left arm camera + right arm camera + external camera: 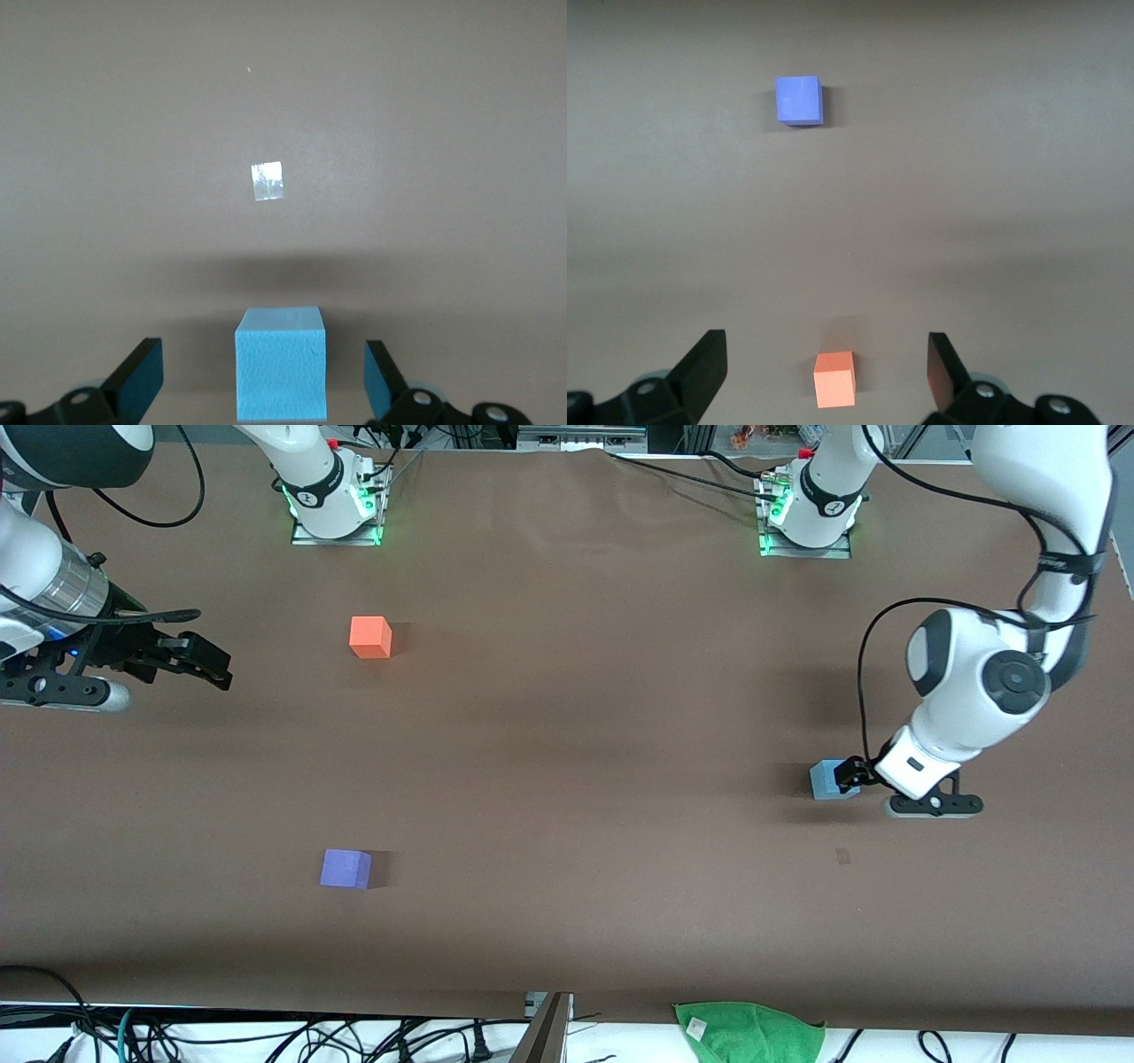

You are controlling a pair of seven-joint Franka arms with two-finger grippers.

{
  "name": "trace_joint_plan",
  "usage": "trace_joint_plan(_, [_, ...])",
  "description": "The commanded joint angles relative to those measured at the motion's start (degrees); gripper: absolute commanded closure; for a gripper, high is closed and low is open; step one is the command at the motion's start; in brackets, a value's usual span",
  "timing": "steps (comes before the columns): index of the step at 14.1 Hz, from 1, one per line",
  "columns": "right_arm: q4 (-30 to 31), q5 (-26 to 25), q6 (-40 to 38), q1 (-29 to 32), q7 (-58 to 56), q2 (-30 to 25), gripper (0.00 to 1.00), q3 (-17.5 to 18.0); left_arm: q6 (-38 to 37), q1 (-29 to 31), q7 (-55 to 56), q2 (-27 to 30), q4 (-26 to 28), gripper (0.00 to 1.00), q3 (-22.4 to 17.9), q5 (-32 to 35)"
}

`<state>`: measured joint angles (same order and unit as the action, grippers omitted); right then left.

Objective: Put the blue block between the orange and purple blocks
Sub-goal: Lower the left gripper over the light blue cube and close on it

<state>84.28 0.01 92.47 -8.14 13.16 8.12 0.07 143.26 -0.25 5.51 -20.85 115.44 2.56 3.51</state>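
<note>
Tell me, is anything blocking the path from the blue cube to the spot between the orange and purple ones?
Nothing visible. The left gripper is open above the blue block; bare table lies between it and the gap separating the orange block and purple block. The right gripper waits aside.

green cloth (749, 1029) at the brown table's (567, 717) edge nearest the front camera

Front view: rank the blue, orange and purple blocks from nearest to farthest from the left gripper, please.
Measured from the left gripper, open and above the table at the left arm's end:
1. Blue block: nearest, below the open fingers in the left wrist view.
2. and 3. Purple block, nearer the front camera, and orange block, nearer the bases: both toward the right arm's end, too close to call.
</note>
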Motion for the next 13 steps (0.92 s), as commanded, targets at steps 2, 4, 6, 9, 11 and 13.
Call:
trace_joint_plan(2, [-0.70,-0.54,-0.62,-0.03,-0.42,0.23,0.00,0.11,10.27,-0.10,-0.50,-0.15,7.42,0.00,0.07,1.15])
trace_joint_plan(4, [-0.70,-0.54,-0.62,-0.03,-0.42,0.23,0.00,0.11,14.57,-0.10,-0.50,-2.08,9.27,0.00,0.16,1.15])
trace_joint_plan(6, [-0.70,-0.54,-0.62,-0.03,-0.42,0.23,0.00,0.11,19.84,-0.02,-0.41,-4.02,11.12,0.00,0.07,1.15])
trace_joint_plan(9, [-0.61,-0.63,-0.71,-0.03,-0.42,0.23,0.00,0.11,22.68,-0.02,0.03,-5.43,12.44,0.39,0.07,1.15])
trace_joint_plan(11, [-0.61,-0.54,-0.71,-0.03,-0.42,0.23,0.00,0.11,22.59,0.07,-0.67,-5.43,12.27,0.94,0.07,1.15])
trace_joint_plan(13, [-0.61,-0.54,-0.71,-0.03,-0.42,0.23,0.00,0.11,22.41,0.16,-0.41,-4.73,11.66,0.95,0.07,1.23])
